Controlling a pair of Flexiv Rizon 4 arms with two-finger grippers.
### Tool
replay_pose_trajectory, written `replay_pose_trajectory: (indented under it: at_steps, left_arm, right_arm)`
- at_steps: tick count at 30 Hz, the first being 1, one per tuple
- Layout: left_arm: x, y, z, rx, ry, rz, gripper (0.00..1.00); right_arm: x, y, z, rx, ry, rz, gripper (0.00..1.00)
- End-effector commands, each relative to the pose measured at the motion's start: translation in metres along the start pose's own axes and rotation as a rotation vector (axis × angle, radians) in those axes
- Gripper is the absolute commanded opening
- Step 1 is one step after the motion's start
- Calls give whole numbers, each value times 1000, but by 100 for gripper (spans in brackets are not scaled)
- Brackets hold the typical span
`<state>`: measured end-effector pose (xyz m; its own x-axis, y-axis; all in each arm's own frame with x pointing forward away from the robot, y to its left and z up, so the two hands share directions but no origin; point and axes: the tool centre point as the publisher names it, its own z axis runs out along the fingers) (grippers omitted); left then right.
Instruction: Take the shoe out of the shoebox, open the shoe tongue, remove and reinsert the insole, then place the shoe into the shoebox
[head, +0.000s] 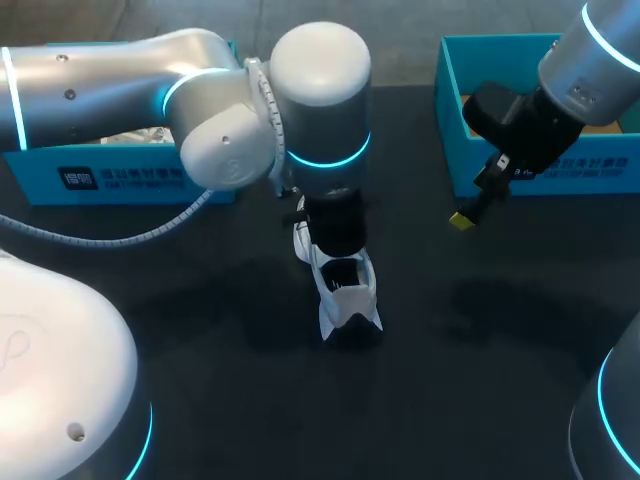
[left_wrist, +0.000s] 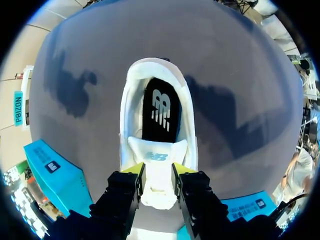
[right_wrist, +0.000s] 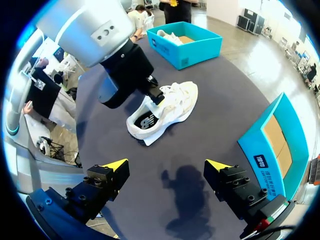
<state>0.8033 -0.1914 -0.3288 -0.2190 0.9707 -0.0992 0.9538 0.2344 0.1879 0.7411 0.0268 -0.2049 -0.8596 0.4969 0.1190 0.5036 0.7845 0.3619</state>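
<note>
Table (head: 200, 330): dark top, carrying all items below. Left arm (head: 200, 110): silver, enters from the left and reaches to the middle of the table, wrist pointing straight down over the shoe. Right arm (head: 590, 60): enters from the far right corner, its wrist hanging above the table near the right shoebox. Left shoebox (head: 120, 178): teal, at the far left edge of the table, partly hidden behind the left arm; the right wrist view shows something white lying inside, its kind not clear. Right shoebox (head: 500, 172): teal, at the far right, brown floor visible inside. Shoe (head: 345, 295): white trainer, standing on its sole on the table between the two shoeboxes, outside both and well apart from each. Insole (left_wrist: 160, 107): black with white print, lying flat inside the shoe, seen through the mouth ahead of the left gripper. Tongue (left_wrist: 157, 160): white, lifted away from the mouth. Left gripper (left_wrist: 157, 172): yellow-tipped fingers (left_wrist: 134, 169) pressed against the tongue from both sides, pinching it. Right gripper (right_wrist: 166, 167): fingers spread wide apart, holding nothing, above bare table short of the shoe.
</note>
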Motion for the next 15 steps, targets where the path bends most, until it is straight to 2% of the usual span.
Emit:
replay_pose_trajectory:
  at_steps: [1, 9, 15]
  left_arm:
    - [2, -4, -2, -4, -2, -23, 34]
    - [0, -16, 11, 7, 14, -137, 40]
    - [1, -11, -2, 9, -42, -333, 40]
  right_arm:
    - [0, 0, 1, 2, 1, 1, 100]
    - [0, 0, 1, 2, 1, 1, 100]
    - [0, 0, 1, 2, 1, 1, 100]
